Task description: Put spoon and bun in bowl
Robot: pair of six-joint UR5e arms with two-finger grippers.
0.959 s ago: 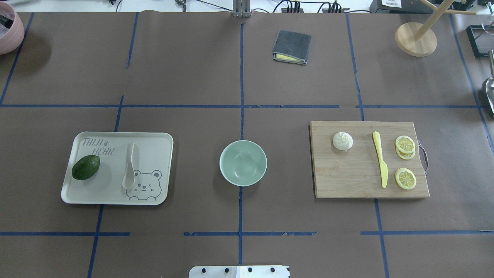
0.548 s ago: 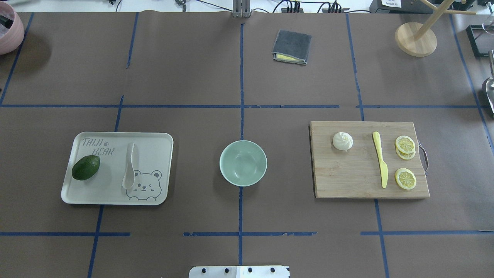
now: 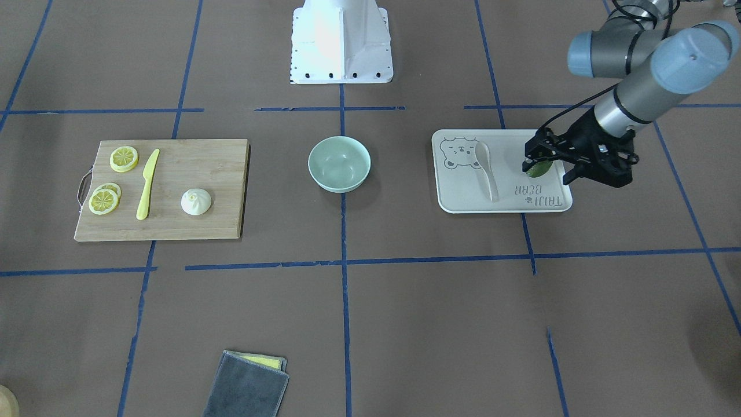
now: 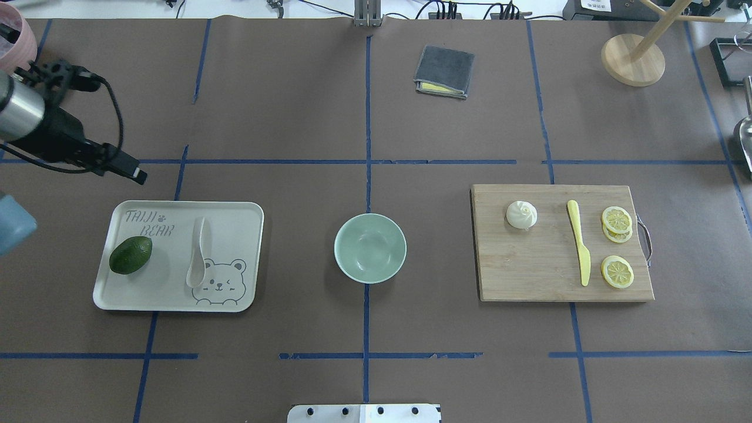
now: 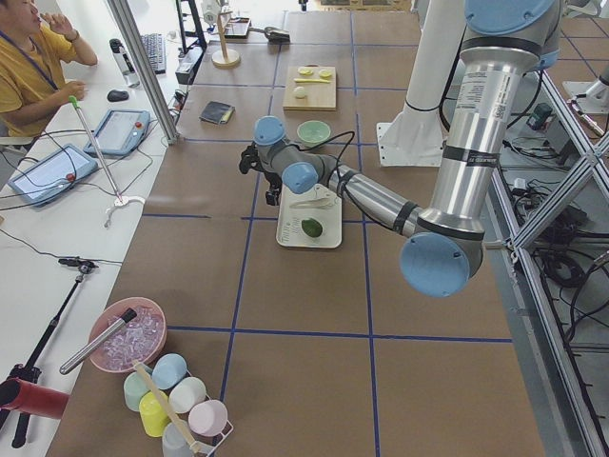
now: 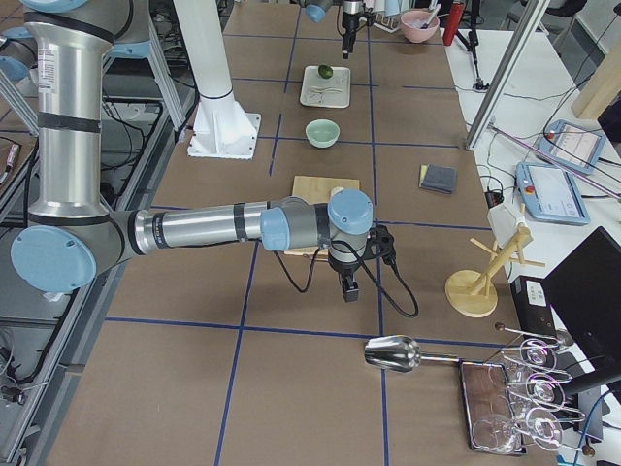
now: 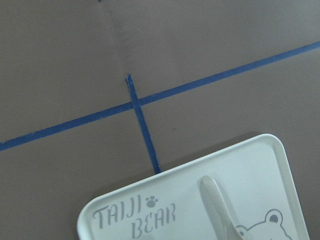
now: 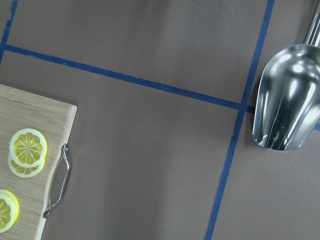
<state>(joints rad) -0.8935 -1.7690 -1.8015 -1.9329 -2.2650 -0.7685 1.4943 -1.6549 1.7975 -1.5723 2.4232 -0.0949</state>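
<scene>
The beige spoon [image 4: 198, 252] lies on the bear-printed tray [image 4: 235, 217], scoop toward the robot; its handle shows in the left wrist view [image 7: 215, 200]. The white bun [image 4: 521, 214] sits on the wooden board [image 4: 529, 270]. The mint-green bowl [image 4: 370, 248] stands between them and holds nothing. My left gripper [image 4: 136, 173] hovers just beyond the tray's far left corner, above the table; I cannot tell whether it is open or shut. My right gripper [image 6: 347, 289] shows only in the exterior right view, past the board's right end; I cannot tell its state.
A dark green avocado [image 4: 130, 255] lies on the tray left of the spoon. A yellow knife [image 4: 578, 241] and lemon slices [image 4: 617, 220] share the board. A grey cloth [image 4: 445, 71], a wooden stand [image 4: 633, 59] and a metal scoop [image 8: 287, 100] lie further out.
My left arm has come into the overhead view from the left and now reaches toward the tray's far corner. Spoon, bun and bowl have not moved.
</scene>
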